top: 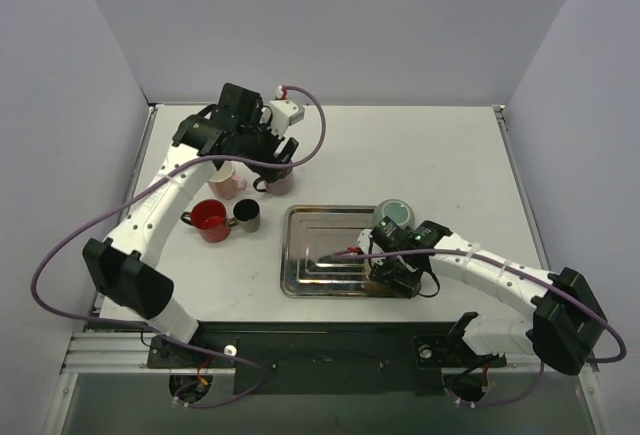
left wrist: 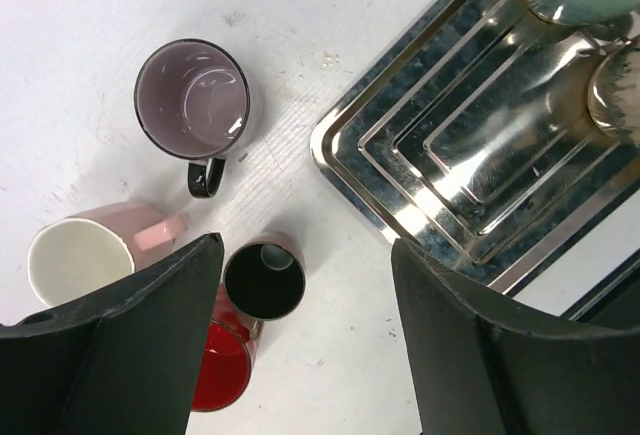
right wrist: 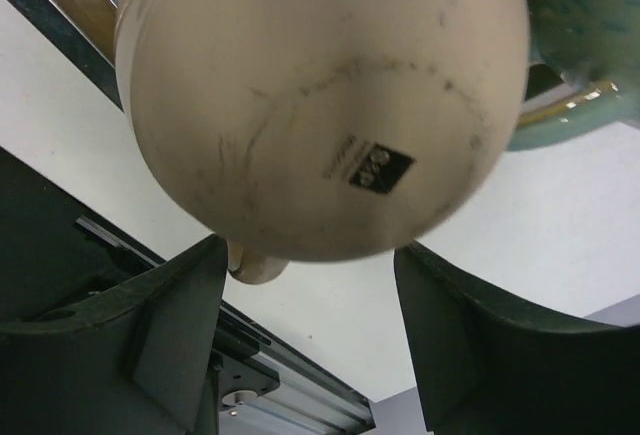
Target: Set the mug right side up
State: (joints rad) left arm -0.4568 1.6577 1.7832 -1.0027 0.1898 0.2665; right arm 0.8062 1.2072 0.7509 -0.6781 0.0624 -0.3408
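We note cream mug point(right wrist: 320, 105) inverted, base with printed mark facing wrist, sitting between fingers of right gripper point(right wrist: 308, 247), over tray point(top: 300, 255). Teal mug point(top: 395, 213) just beyond gripper. Fingers flank mug wall; we cannot tell whether pads bear on it. Left gripper point(left wrist: 305, 243) spread wide, empty, above cups point(left wrist: 192, 100) on desk point(left wrist: 330, 15). We judge mug glazed ceramic: rigid, slick, chip-prone, moderate weight. We recommend hold across body, square on wall, clear of handle point(right wrist: 255, 270) near one finger.
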